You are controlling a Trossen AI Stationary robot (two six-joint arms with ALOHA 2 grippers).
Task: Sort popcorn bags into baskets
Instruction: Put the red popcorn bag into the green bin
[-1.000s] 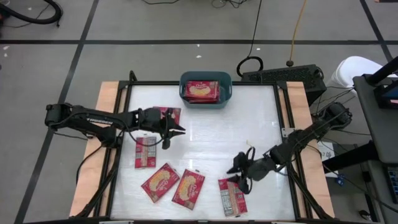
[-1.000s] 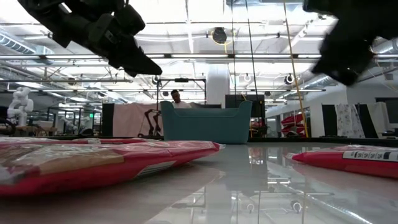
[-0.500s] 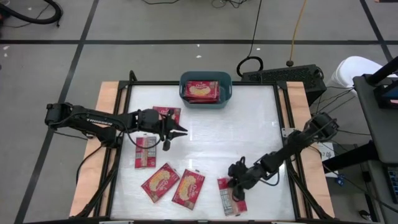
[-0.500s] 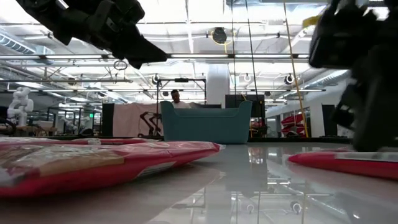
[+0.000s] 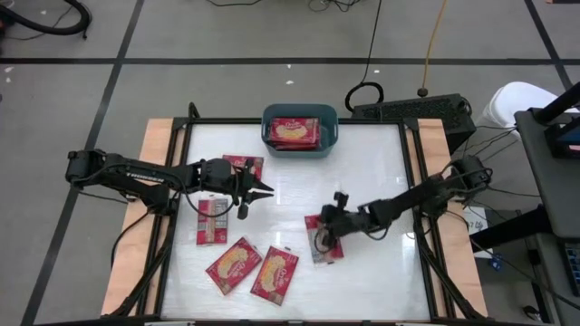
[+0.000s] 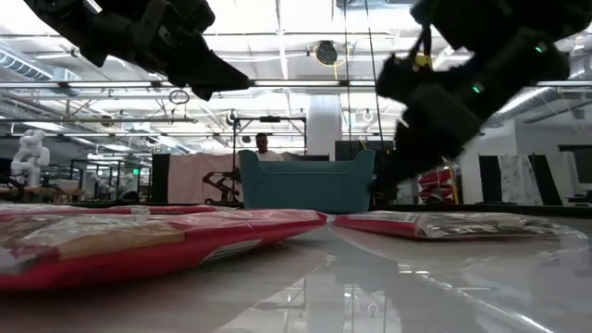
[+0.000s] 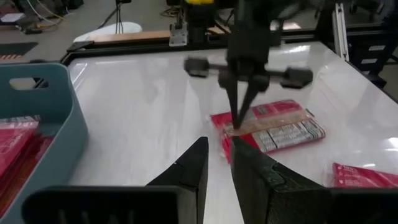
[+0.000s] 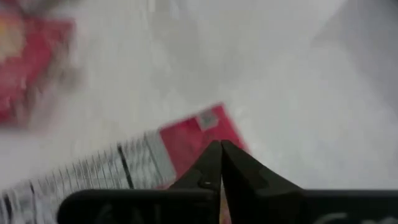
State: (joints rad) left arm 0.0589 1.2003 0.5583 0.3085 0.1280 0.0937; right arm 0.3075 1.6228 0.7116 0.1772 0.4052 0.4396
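From above, the right pincer sits near the middle of the desk, its fingers pinched shut on the edge of a popcorn bag that shows its grey-white printed side; a second ago that pincer stood half open over the same bag near the desk's front edge, so the bag has been gripped and carried inward, toward the teal basket well beyond it at the far edge, where at least one bag already lies. The left pincer, narrowly parted and empty, hovers off to the side of the right one, just as before, with more bags spread near and below it. At desk level, the right pincer hangs low in front of the basket, and the held bag trails beside it close to the surface. From the left wrist, the right pincer points down at a slant, its tips closed on the bag. The right wrist view shows the closed fingertips meeting over the bag's red corner. Judged from this, the pick has succeeded; the release remains.
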